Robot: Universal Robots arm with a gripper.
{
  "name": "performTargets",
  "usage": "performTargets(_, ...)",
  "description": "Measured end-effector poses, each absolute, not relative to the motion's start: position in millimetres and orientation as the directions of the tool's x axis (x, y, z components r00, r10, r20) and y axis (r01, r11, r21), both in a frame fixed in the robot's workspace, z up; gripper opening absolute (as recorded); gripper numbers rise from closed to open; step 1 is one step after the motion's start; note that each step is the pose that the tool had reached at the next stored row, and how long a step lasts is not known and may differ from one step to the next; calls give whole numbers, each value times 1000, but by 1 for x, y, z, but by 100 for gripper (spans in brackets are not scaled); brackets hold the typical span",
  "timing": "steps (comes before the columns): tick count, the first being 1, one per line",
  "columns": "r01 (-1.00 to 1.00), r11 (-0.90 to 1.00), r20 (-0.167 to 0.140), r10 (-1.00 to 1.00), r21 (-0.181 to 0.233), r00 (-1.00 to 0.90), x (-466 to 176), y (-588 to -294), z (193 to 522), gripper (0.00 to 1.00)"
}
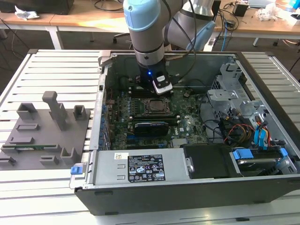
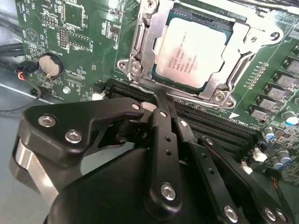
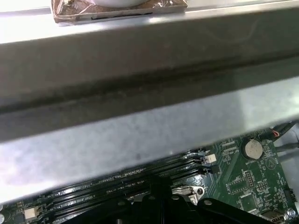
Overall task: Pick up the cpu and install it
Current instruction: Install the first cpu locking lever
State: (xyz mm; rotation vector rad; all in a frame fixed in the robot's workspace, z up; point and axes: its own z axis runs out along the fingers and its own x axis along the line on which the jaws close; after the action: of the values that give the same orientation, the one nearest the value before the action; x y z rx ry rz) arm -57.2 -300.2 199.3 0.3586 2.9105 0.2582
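The cpu, a square chip with a silver top, lies flat in the motherboard socket, with the metal socket frame around its edges. In the exterior view the cpu sits mid-board inside the open computer case. My gripper has its black fingers brought together, shut with nothing between them. Its tips hang just off the socket's edge, over the memory slots. In the exterior view the gripper hovers right behind the socket, under the blue-grey arm.
A grey fixture tray holding a green memory stick lies at the exterior view's left. The power supply spans the case front. Drive cages and cables crowd its right. The case wall looms close beside a coin battery.
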Motion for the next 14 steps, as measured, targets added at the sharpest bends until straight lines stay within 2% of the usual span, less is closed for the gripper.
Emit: performTargets(14, 219, 955, -177, 255, 198, -951, -55, -300, 196, 11)
